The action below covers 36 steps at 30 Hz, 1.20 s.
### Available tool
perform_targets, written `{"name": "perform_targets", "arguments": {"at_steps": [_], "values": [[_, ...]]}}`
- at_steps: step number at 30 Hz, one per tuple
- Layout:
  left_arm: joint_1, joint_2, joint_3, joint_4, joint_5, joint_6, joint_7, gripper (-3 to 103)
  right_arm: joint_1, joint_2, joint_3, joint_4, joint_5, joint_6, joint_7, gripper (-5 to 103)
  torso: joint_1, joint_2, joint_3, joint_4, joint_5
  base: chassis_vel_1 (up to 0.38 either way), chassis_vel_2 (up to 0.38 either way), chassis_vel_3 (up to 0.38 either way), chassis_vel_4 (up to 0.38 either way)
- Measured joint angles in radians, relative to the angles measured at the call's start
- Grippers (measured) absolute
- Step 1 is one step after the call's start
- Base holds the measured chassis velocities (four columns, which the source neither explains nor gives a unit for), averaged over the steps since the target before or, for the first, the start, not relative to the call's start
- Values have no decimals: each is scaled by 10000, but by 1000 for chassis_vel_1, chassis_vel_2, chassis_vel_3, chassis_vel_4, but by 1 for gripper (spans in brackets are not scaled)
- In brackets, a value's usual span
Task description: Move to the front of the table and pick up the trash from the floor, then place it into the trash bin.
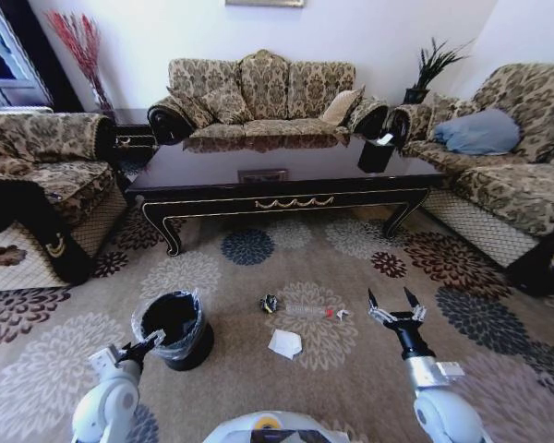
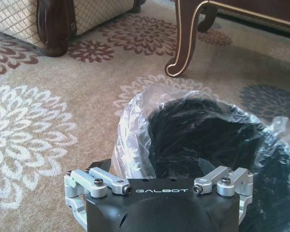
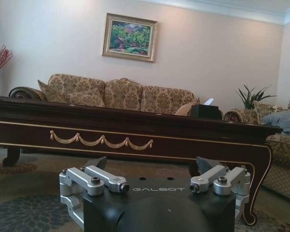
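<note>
1. Four bits of trash lying on the floor (image 1: 369,369), none picked up: bottle (image 1: 307,311), paper (image 1: 285,343), dark wrapper (image 1: 270,303), small white scrap.
2. Parked facing the table (image 1: 286,180); driving part looks done.
3. Bin (image 1: 174,329) standing left of the litter, seemingly empty.
4. Left claw (image 1: 150,343) hanging just beside the bin's rim, fingers spread, holding nothing.
5. Right claw (image 1: 395,308) raised near the bottle, spread wide, empty.
6. Left to do: all four pickups and drops.

Trash bin (image 2: 193,140) partly behind left gripper (image 2: 154,166).
</note>
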Motion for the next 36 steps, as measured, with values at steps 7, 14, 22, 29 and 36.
{"name": "perform_targets", "arguments": {"at_steps": [7,14,22,29,36], "values": [[-515,183,14,926,-9,3,34,100,76,53,-107,-367,-179,7,-11,100,0,0,0,1,-1,0,0,0,0],[-865,269,108,1609,94,-103,66,99,133,90,-98,-513,-185,9,-8,100,0,0,0,1,-1,0,0,0,0],[-1009,354,156,1914,304,-351,198,74,129,217,-84,-605,-257,16,-7,100,0,3,-1,3,6,0,0,0,0],[-881,375,128,1845,392,-473,256,46,168,219,-101,-631,-311,27,10,100,0,2,0,-2,-4,0,0,0,0],[-535,494,-169,1288,372,-453,230,19,421,30,-189,-884,-466,42,375,100,0,1,1,-2,-6,0,0,0,0]]}}
